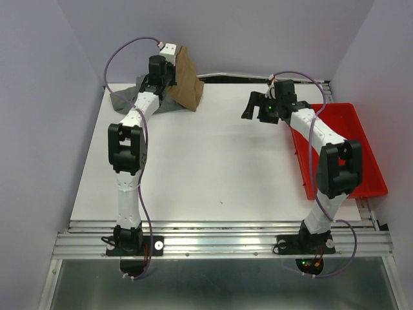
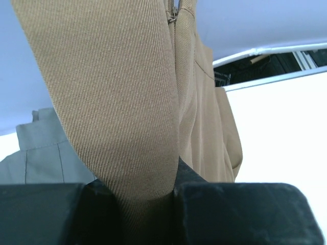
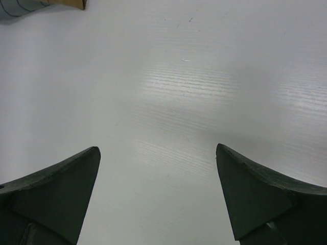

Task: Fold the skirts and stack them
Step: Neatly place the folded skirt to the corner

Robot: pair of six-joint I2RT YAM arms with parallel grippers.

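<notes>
Left gripper (image 1: pixel 169 53) jaws pinch the tan skirt (image 1: pixel 187 84) — long axis hanging vertical beside the grey skirt (image 1: pixel 126 98). Right gripper (image 1: pixel 255 106) jaws gape wide, empty.

Grey skirt (image 1: pixel 122 100) mostly behind the left arm (image 1: pixel 129 148), tan skirt (image 2: pixel 117 102) cut off by the left wrist view's top edge, red tray (image 1: pixel 364 145) — part under the right arm (image 1: pixel 339 169).
</notes>
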